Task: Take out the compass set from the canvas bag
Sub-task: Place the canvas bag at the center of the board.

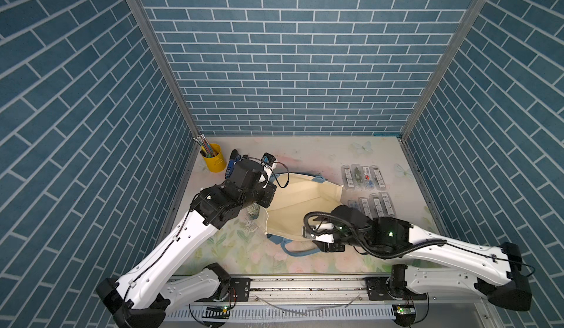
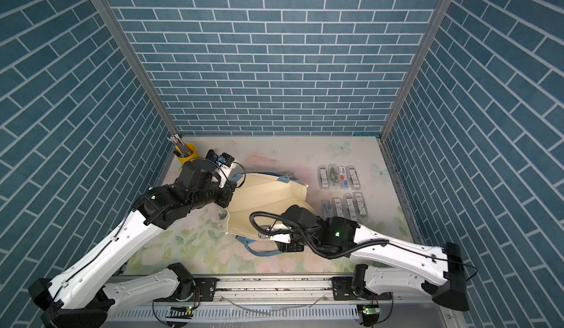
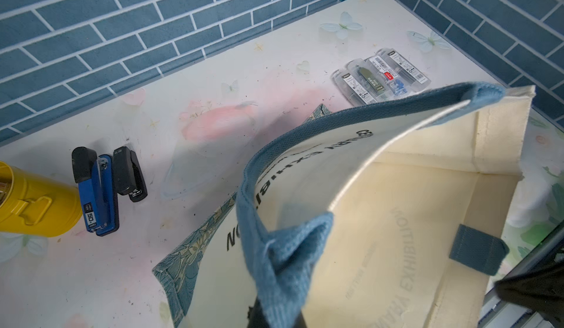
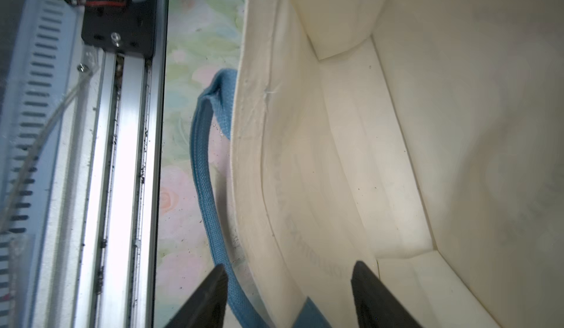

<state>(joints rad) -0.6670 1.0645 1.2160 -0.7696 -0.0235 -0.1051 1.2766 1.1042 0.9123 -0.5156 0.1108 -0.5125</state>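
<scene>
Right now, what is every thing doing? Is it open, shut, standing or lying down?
canvas bag: standing upright, mouth held open, inside looks empty.
left gripper: shut on the bag's blue strap.
right gripper: open, astride the bag's lower rim.
clear packs: eight, flat in two rows.
yellow cup: upright, holding pens.
staplers: two, shut, side by side.

Both arms reach in: left gripper clamped, right gripper spread.
The left arm stretches forward from its base with the wrist folded down, and its jaws are pinched tight on the blue strap handle of the canvas bag, holding that edge up. The right arm lies low and reaches inward across the front. Its two dark fingers stand well apart, one outside the bag's near wall and one inside.
</scene>
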